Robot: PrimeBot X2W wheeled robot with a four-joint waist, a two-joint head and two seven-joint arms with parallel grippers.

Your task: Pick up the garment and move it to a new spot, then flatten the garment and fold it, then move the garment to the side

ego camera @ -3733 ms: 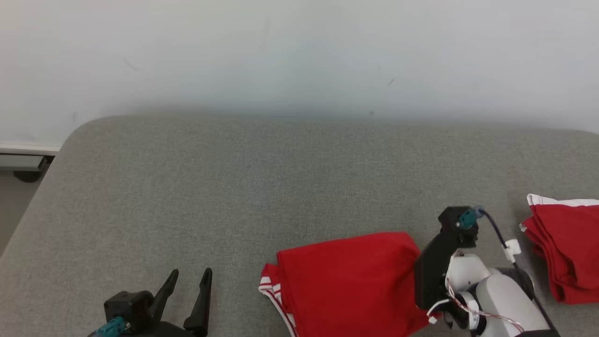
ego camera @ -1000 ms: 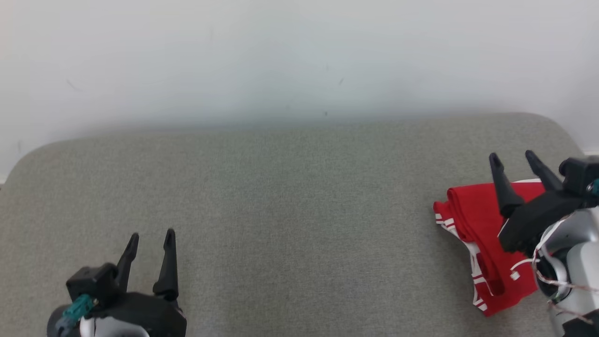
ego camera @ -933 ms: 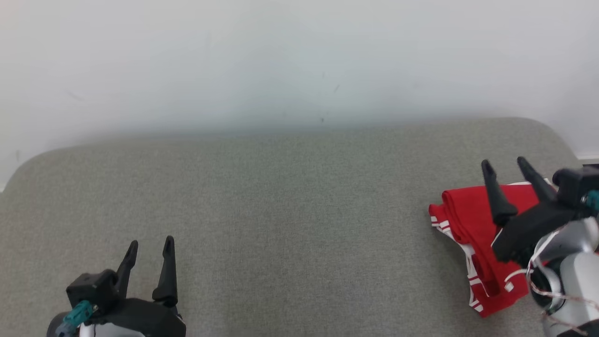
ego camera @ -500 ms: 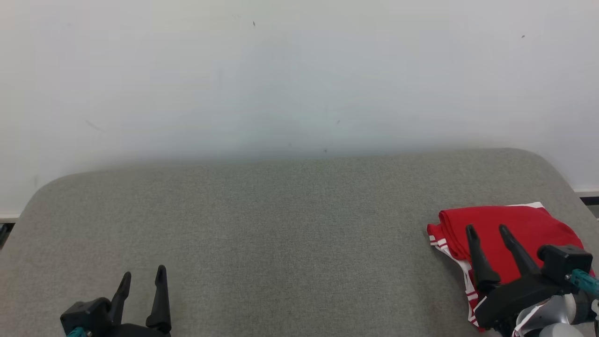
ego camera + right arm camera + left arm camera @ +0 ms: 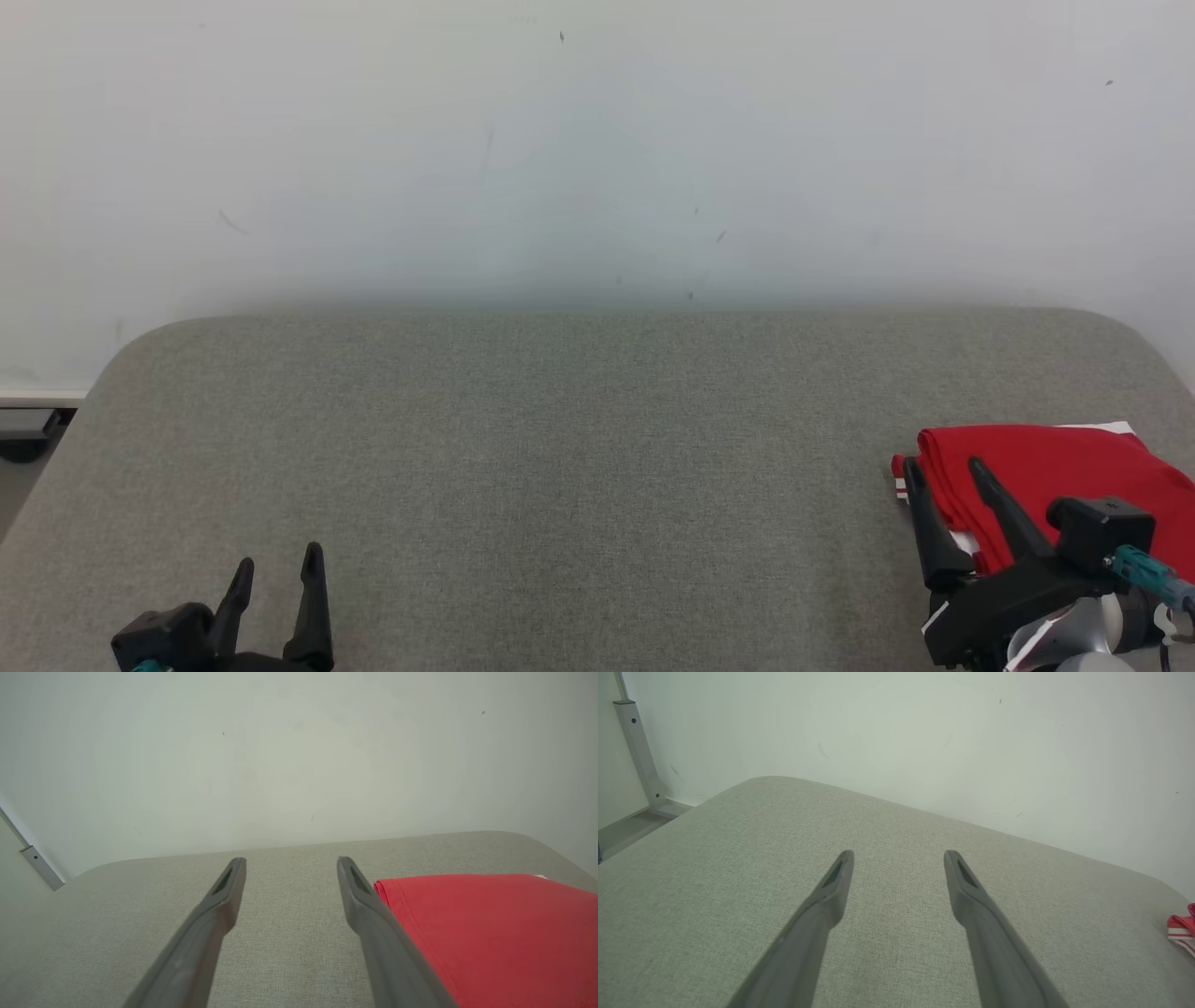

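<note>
Right gripper (image 5: 943,465) hovers with its fingers spread apart and nothing between them, at the left edge of the folded red garment (image 5: 1055,462). The garment lies by the right edge of the grey fabric surface (image 5: 597,439). Left gripper (image 5: 278,557), likewise spread and empty, sits over the near left part. Between them the surface is open cloth back to its far edge at the white wall (image 5: 597,140). The garment's near part is hidden behind the right gripper and cut off by the frame. Whether a finger touches the cloth cannot be told.
</note>
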